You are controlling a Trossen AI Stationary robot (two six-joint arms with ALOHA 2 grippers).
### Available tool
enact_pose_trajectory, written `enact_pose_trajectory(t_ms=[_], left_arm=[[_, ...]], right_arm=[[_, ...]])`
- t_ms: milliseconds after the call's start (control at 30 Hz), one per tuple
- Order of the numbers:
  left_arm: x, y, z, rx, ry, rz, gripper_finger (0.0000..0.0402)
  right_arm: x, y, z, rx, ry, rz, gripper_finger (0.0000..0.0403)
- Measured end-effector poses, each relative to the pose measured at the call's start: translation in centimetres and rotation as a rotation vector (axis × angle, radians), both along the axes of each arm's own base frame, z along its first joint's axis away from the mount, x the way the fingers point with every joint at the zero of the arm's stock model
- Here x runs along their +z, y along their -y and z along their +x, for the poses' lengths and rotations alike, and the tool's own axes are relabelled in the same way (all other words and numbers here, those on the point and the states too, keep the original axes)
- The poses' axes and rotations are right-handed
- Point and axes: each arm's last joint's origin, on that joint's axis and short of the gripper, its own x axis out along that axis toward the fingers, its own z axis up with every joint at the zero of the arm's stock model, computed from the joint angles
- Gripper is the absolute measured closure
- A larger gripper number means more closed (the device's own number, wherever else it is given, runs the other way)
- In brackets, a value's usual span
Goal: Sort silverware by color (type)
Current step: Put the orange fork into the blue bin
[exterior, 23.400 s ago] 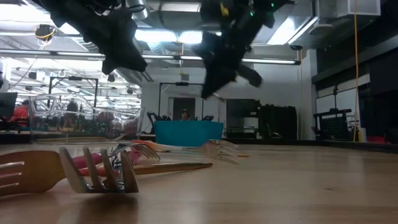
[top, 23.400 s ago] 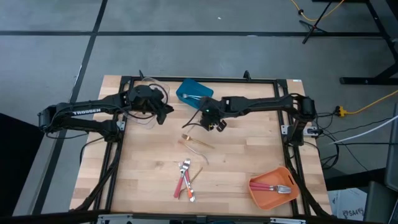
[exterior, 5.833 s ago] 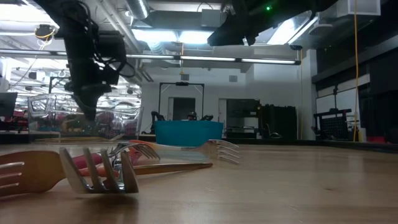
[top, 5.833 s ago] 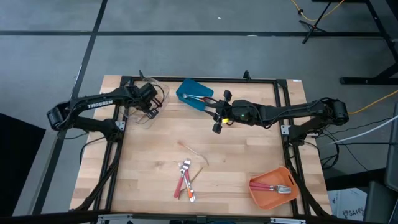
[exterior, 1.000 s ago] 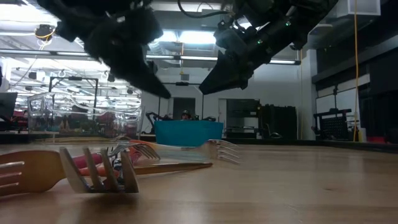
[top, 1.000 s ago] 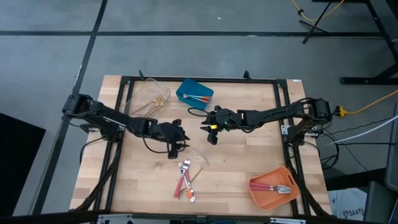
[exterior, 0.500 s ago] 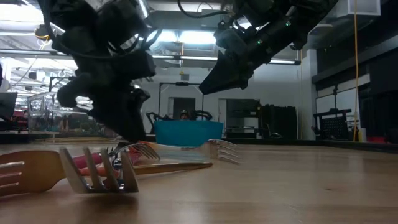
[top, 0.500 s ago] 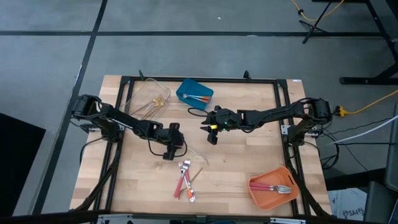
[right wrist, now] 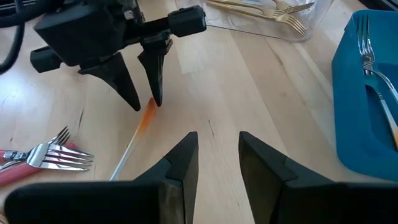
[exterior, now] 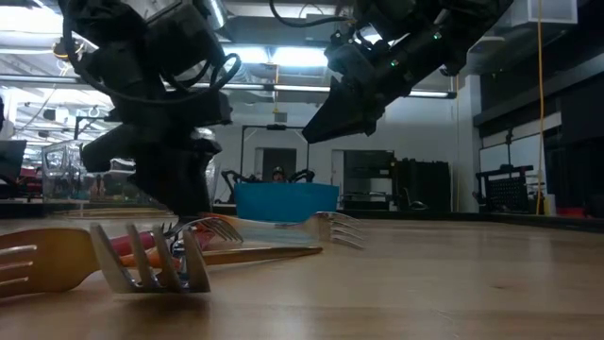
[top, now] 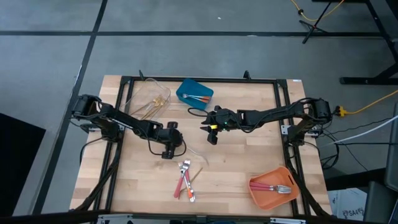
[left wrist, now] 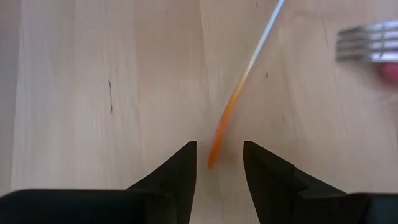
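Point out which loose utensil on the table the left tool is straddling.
The slim orange-handled utensil, lying alone: its orange tip sits between the left tool's open fingers. The red-handled forks lie apart.

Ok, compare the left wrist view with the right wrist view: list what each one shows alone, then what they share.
Left wrist view only: nothing the other lacks. It is a close look at the left gripper with its open fingers either side of the orange-handled utensil's handle end.

Right wrist view only: the blue bin holding forks, the clear bin with gold forks, the red-handled forks' handles, and the open right gripper.

Both: the wooden table, the orange-handled utensil, the left gripper around its handle, and silver fork tines nearby.
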Motion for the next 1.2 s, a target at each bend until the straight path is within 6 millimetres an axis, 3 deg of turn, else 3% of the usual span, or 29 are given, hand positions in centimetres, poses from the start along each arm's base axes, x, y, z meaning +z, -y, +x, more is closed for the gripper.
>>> enact_pose_trajectory(t_ms=[1200], left_arm=[[-0.76,-0.84,0.28,0.045,-0.024,-0.044,0.0277]], right_arm=[[0.02,0.0,0.0,0.0,0.001,0.0,0.0297]])
